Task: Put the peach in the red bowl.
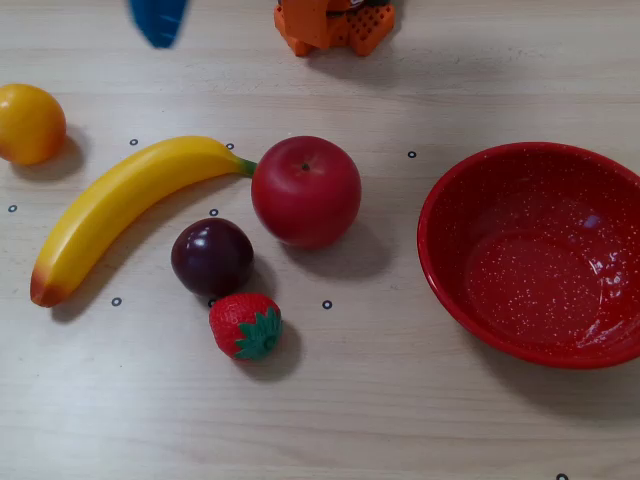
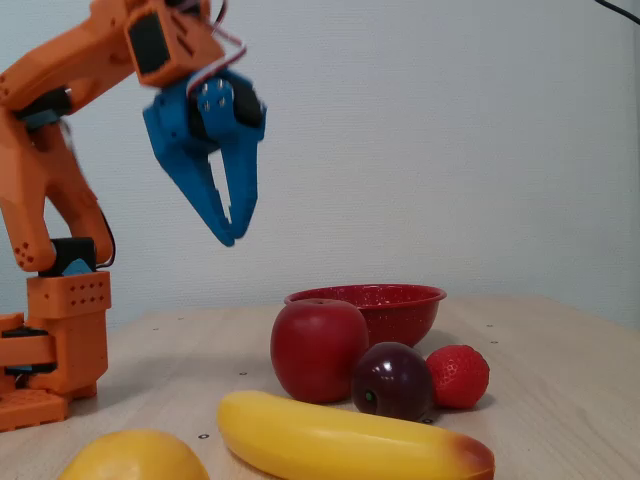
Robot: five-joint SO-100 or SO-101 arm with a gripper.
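Note:
The peach [image 1: 30, 123] is a smooth yellow-orange ball at the far left of the overhead view; in the fixed view it lies at the bottom left [image 2: 135, 457]. The red bowl [image 1: 436, 215], wide and white-speckled, stands empty at the right, and shows behind the apple in the fixed view [image 2: 405, 305]. My blue gripper [image 2: 228, 236] hangs high above the table with its tips pointing down, shut, holding nothing. Overhead, only the gripper's tip [image 1: 158, 24] shows at the top edge, up and to the right of the peach.
A banana [image 1: 120, 205], a big red apple [image 1: 305, 190], a dark plum [image 1: 211, 256] and a strawberry [image 1: 245, 325] lie between the peach and the bowl. The orange arm base [image 1: 335, 22] stands at the top edge.

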